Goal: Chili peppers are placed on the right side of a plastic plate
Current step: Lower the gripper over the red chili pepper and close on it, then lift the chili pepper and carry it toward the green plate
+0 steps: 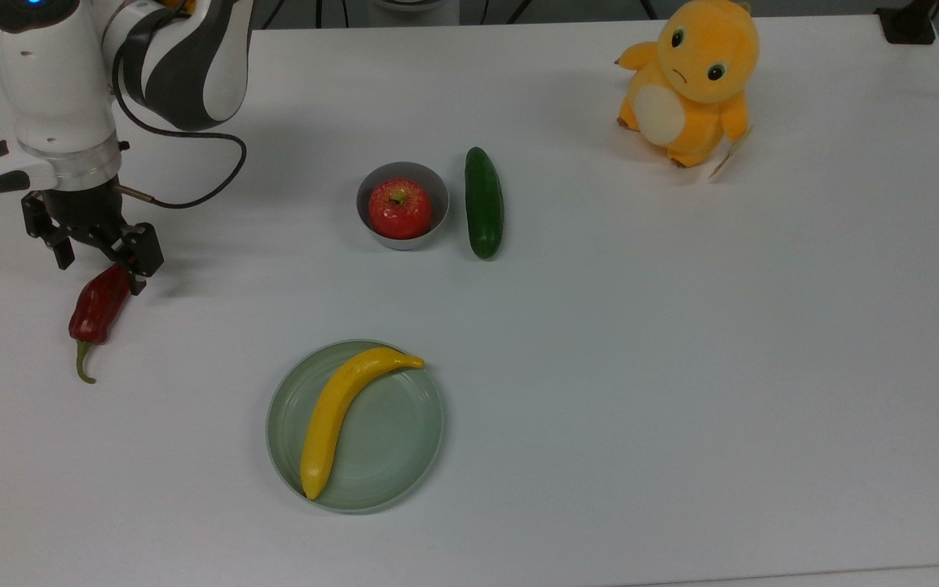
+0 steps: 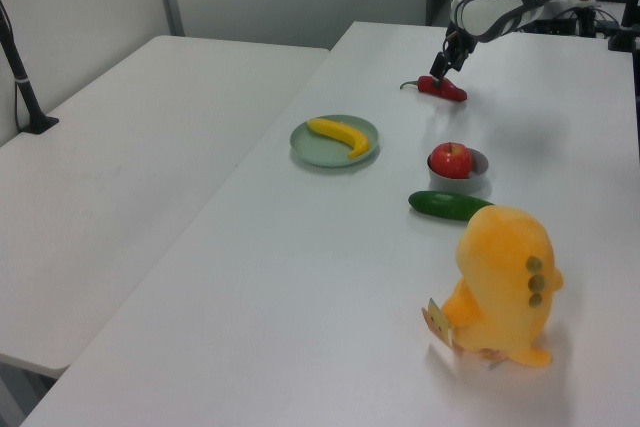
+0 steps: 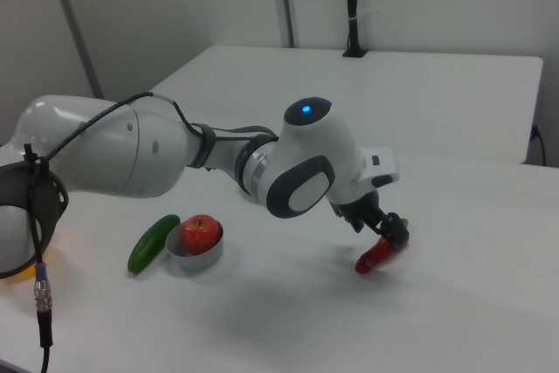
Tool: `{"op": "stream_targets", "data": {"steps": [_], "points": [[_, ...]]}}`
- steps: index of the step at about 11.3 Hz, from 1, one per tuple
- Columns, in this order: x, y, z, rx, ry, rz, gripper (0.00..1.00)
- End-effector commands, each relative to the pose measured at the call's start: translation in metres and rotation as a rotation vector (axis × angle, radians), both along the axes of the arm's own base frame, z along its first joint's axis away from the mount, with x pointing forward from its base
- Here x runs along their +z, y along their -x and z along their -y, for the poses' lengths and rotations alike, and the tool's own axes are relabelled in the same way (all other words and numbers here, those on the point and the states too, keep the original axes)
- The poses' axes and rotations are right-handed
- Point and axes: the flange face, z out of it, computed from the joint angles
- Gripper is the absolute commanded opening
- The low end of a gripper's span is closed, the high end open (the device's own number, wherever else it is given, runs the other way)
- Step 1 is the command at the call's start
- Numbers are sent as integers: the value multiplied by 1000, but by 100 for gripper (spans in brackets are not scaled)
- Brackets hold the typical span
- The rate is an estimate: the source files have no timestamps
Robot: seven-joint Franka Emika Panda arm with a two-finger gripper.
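Note:
The dark red chili pepper (image 1: 96, 308) lies near the top view's left edge, its green stem pointing toward the table's near edge. My gripper (image 1: 101, 267) is open and low over the pepper's blunt end, one finger on each side, not closed on it. The left view shows the gripper (image 2: 441, 73) just above the pepper (image 2: 446, 91); in the right view the gripper (image 3: 385, 225) hangs over the pepper (image 3: 374, 256). The pale green plastic plate (image 1: 394, 444) sits near the front middle and carries a yellow banana (image 1: 336, 412). In the left view the plate (image 2: 322, 150) lies left of the pepper.
A small grey bowl (image 1: 431, 181) holding a red apple (image 1: 399, 208) stands mid-table, with a dark green cucumber (image 1: 483, 202) beside it. An orange plush toy (image 1: 689, 81) sits at the top view's far right. The arm's cable (image 1: 192, 191) loops above the table behind the gripper.

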Motion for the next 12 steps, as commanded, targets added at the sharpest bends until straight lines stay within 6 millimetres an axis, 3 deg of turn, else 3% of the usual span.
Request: {"op": "stream_targets", "data": {"steps": [1,2,4,5,7,8,10,12], "points": [[-11,-2,-2,-6,2,45,94],[-16,-2,-2,-1,4,37,77],[-22,1,-2,31,21,15,17],[-20,0,-2,47,27,13,0],[-12,1,-1,60,32,18,0],[4,0,-3,55,29,41,0],[19,-10,-19,74,24,77,0],[26,-29,-54,175,26,98,0]]}}
